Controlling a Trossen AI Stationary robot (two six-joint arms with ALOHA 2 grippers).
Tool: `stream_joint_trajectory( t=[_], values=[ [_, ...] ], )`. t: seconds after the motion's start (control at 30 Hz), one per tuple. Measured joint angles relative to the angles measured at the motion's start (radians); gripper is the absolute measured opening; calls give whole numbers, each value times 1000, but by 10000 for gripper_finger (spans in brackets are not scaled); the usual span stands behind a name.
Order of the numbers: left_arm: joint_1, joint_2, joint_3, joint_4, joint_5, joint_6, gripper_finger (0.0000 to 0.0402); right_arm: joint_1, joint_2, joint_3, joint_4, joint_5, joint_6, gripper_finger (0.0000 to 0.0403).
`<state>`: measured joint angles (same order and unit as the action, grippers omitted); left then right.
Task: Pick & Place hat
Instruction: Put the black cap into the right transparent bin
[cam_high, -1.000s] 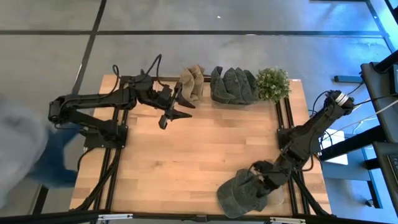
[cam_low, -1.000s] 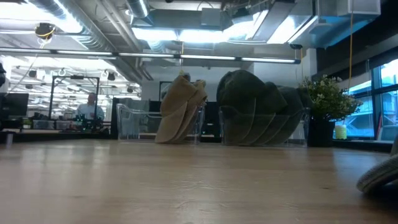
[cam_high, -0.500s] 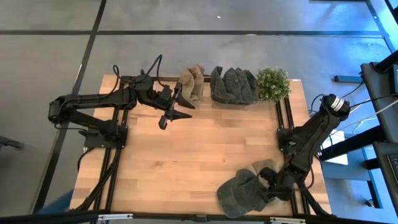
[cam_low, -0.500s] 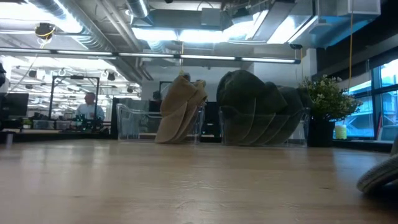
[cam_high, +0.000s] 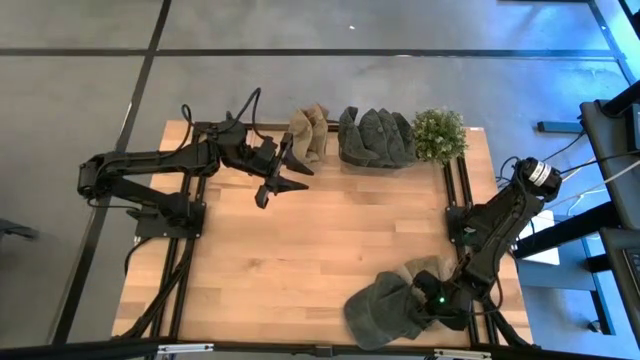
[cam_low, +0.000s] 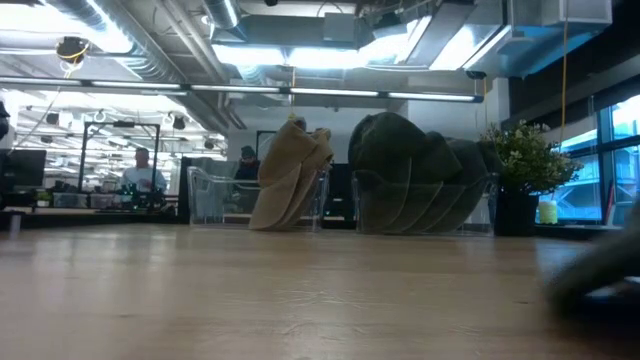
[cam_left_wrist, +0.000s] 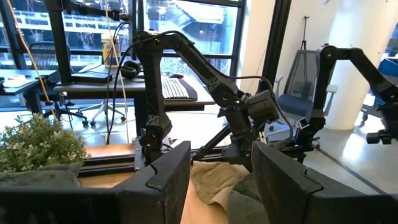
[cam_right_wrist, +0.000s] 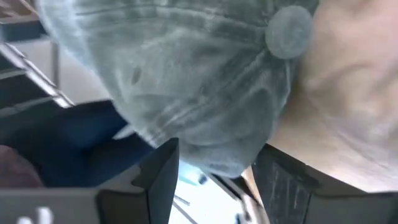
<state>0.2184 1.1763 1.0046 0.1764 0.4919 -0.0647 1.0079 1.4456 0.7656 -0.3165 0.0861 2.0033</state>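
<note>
A grey-green hat (cam_high: 385, 312) lies at the table's near right corner, its crown up, with a round top button (cam_right_wrist: 287, 28). It rests partly against a tan hat (cam_high: 427, 270) beside it. My right gripper (cam_high: 436, 300) is low at the hat's right side, open, and the crown's edge (cam_right_wrist: 227, 163) reaches in between its fingers. In the low view the hat is a dark blur (cam_low: 595, 285) at the right edge. My left gripper (cam_high: 276, 184) waits open above the table near the far left. My right gripper meets the grey-green hat at the crown's edge (cam_right_wrist: 227, 163) on the hat's right side. That edge sits between the two spread fingers (cam_right_wrist: 163, 180). The gripper comes in low from the table's right. The hat lies on the table and against the tan hat (cam_right_wrist: 348, 93).
Along the far edge stand clear racks with tan hats (cam_high: 308, 132) and several grey-green hats (cam_high: 375, 138), and a potted plant (cam_high: 438, 133). Bare wood (cam_high: 300, 250) fills the table's middle. People show far off in the room (cam_low: 140, 165).
My right gripper has moved toward the near edge and down against the grey-green hat. The hat has slid a little toward the table's left, and its shape has grown and blurred in the low view. A person by the table's left side has gone from view.
</note>
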Motion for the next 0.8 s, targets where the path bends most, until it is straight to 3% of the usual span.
stream_joint_trajectory(
  t=[0.17,0.3,0.6,0.8],
  values=[
    [0,0,0,0,0,-1,163,5,0,0,39,77,1,193],
    [0,0,0,0,0,-5,162,4,6,0,38,82,1,165],
    [-8,0,0,0,0,-11,165,2,75,0,71,93,-30,20],
    [-7,0,0,0,0,-4,162,2,48,4,100,93,-24,14]
  ],
)
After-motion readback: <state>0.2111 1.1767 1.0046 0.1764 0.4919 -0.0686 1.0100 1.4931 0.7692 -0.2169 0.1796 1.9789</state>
